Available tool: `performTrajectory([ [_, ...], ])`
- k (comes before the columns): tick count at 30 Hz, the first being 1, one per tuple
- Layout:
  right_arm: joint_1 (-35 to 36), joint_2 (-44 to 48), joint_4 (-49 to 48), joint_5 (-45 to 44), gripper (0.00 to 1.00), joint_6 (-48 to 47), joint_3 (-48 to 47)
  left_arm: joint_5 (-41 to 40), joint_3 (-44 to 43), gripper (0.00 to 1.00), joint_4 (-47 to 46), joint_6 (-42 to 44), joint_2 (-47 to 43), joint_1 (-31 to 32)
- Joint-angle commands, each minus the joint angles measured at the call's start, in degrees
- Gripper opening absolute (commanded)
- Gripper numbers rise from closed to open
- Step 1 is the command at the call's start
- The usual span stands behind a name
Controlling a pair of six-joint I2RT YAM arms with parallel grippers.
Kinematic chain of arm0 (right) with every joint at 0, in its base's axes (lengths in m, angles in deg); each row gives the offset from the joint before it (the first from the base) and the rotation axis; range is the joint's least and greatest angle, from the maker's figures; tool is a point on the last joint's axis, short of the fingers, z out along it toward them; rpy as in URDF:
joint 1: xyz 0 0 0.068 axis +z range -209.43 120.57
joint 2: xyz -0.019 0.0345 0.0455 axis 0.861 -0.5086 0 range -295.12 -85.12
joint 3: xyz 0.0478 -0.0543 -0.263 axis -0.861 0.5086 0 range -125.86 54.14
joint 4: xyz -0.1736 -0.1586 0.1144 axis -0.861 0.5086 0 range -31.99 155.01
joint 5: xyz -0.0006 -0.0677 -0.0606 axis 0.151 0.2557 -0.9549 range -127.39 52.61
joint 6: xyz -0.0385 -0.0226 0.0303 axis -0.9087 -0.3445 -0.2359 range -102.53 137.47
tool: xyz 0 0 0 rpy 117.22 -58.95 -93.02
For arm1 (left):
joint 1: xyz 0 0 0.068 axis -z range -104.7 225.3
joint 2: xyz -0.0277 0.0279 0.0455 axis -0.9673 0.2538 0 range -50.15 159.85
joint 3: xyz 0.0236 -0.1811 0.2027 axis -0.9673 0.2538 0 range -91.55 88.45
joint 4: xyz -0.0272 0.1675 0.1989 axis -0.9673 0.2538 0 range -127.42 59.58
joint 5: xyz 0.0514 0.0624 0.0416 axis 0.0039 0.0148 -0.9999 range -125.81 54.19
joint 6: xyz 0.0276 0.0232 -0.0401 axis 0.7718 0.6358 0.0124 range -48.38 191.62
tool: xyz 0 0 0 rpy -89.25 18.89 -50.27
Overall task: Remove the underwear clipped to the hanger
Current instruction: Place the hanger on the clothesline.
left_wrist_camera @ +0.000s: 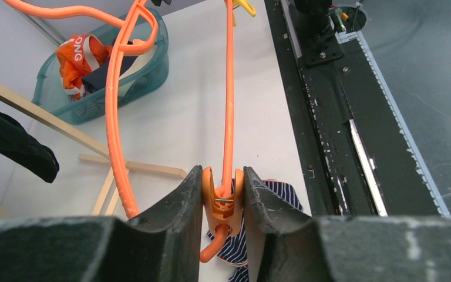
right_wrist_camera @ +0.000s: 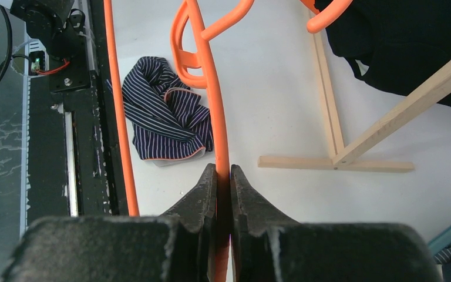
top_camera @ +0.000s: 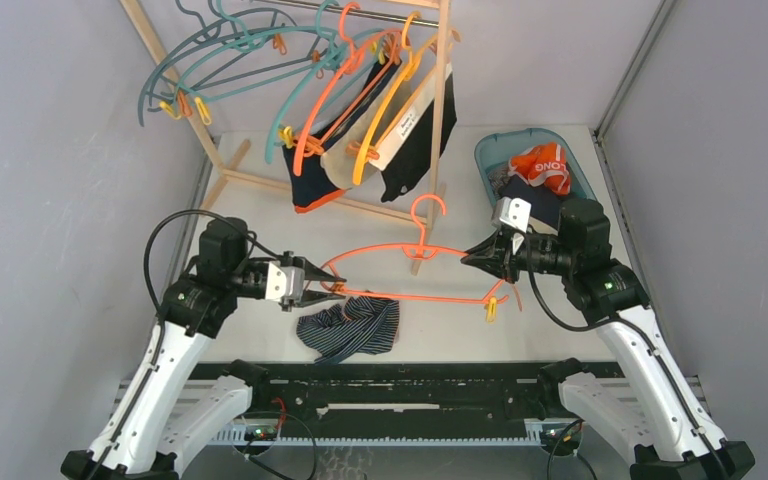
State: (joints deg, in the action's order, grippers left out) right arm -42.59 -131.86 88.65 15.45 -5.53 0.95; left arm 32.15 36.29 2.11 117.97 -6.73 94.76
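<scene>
Nearest me, the striped briefs (top_camera: 352,325) lie crumpled on the table (top_camera: 560,330), under the orange hanger (top_camera: 430,297). I can't tell if a corner sits in the clip (left_wrist_camera: 223,202). My left gripper (top_camera: 332,290) squeezes that clip, to spring it. My right gripper (top_camera: 472,258) pinches the hanger's other end, keeping it level. Beyond, the bin (top_camera: 485,150) takes freed pieces, and the rack (top_camera: 442,120) holds more clipped underwear (top_camera: 415,150).

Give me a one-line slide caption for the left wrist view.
Left gripper pinching the orange clip on an orange hanger, striped underwear beneath it on the white table.
</scene>
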Motion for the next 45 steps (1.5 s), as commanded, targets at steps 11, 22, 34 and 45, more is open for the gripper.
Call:
performTrajectory([
  [11, 3.76, 1.49, -4.61, -5.92, 0.00, -5.97, -0.09, -6.97, -5.05, 0.79, 14.86, 11.33, -3.12, -0.34],
  [22, 7.27, 2.78, -3.83, -6.82, 0.00, -12.41, 1.68, -13.41, -9.23, 0.88, 3.38, -13.26, -3.99, -0.31],
  [34, 9.01, 6.05, -6.11, -5.76, 0.00, -14.06, 3.79, -16.25, -14.61, 0.70, 14.42, -28.83, 8.96, -0.28],
  [45, 9.25, 5.48, -6.70, -7.94, 0.00, -13.76, 3.79, -12.11, -10.65, 0.45, 15.88, -28.91, 10.04, 1.41],
])
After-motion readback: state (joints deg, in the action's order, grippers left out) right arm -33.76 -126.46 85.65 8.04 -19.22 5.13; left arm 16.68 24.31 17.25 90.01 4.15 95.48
